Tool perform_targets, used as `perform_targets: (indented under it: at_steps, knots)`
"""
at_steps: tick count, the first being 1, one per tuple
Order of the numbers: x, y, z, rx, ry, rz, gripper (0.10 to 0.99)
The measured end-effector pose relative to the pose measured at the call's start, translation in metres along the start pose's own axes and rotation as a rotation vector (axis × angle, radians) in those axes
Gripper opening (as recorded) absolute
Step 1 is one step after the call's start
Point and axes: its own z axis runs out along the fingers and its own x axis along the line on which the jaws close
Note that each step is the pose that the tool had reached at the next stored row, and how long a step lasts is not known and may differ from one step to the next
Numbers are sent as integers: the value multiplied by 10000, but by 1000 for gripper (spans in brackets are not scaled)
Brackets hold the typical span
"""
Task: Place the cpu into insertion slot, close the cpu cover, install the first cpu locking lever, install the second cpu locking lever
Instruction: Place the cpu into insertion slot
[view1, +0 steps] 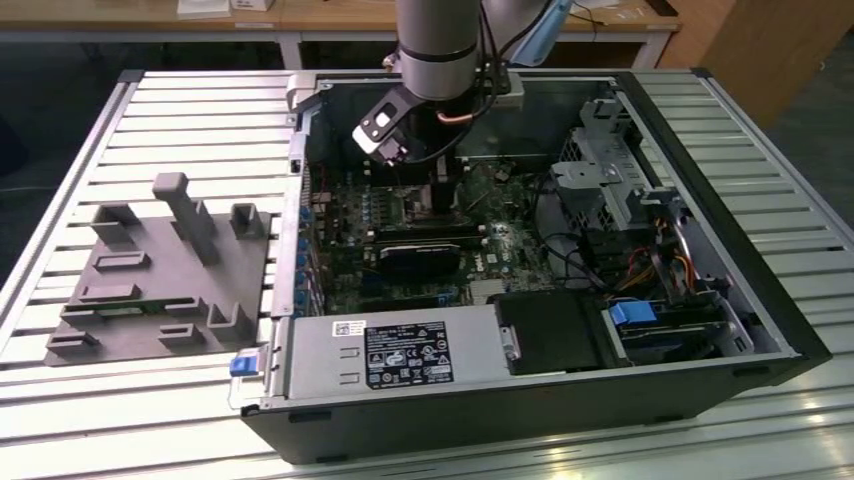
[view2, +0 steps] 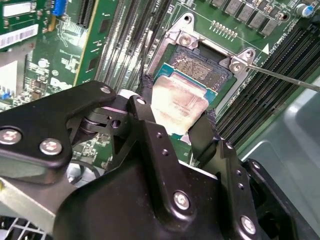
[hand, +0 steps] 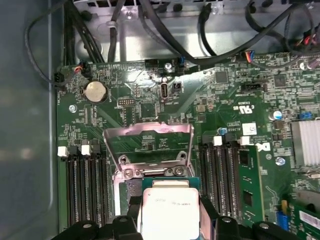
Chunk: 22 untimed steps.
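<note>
**Cpu pinched over the open socket: the placing step is in hand**

In the second wrist view the hand (view2: 177, 106) pinches the cpu (view2: 179, 100) by two opposite edges. The chip hangs tilted just above the insertion slot (view2: 200, 67), whose gold contact field is partly bare; I cannot tell whether a corner touches. In the first wrist view the cpu cover (hand: 150, 131) stands raised, not yet closed. In the exterior view the computer case (view1: 721, 330) lies on the tabletop (view1: 174, 110), with a grey fixture tray (view1: 147, 280) at its 9 o'clock. Seating likely calls for levelling the chip square to the socket frame.
</note>
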Motion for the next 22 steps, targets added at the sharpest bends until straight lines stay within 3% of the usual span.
perform_targets:
  at_steps: [7, 22]
  knots:
    - [27, -18, 45, 0, 34, -365, 537]
    - [88, -71, 145, 0, 27, -295, 537]
